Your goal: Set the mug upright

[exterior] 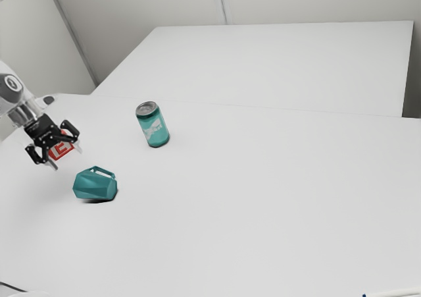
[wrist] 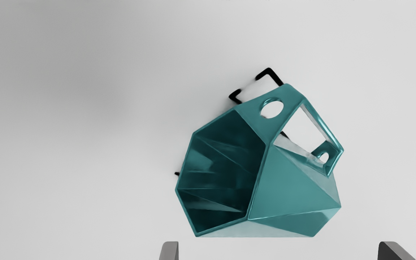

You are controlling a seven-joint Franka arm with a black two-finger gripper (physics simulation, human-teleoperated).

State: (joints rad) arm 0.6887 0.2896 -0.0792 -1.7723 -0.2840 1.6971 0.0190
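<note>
In the exterior view my black gripper (exterior: 68, 157) hangs above the table at the left, its fingers spread wide with nothing held. A teal faceted mug (exterior: 95, 186) lies on its side just beyond it, toward the exterior view's right and nearer that camera, handle at the top. In the wrist view the mug (wrist: 294, 187) shows its dark open mouth and its angular handle. The mug is ahead of the open gripper (wrist: 278, 251), whose two fingertips stand apart without touching it.
A teal can (exterior: 154, 125) with a grey top stands farther back on the white table (exterior: 263, 198). A red and white object (exterior: 62, 148) is partly hidden behind the gripper. Some white item (exterior: 395, 293) lies at the near right edge.
</note>
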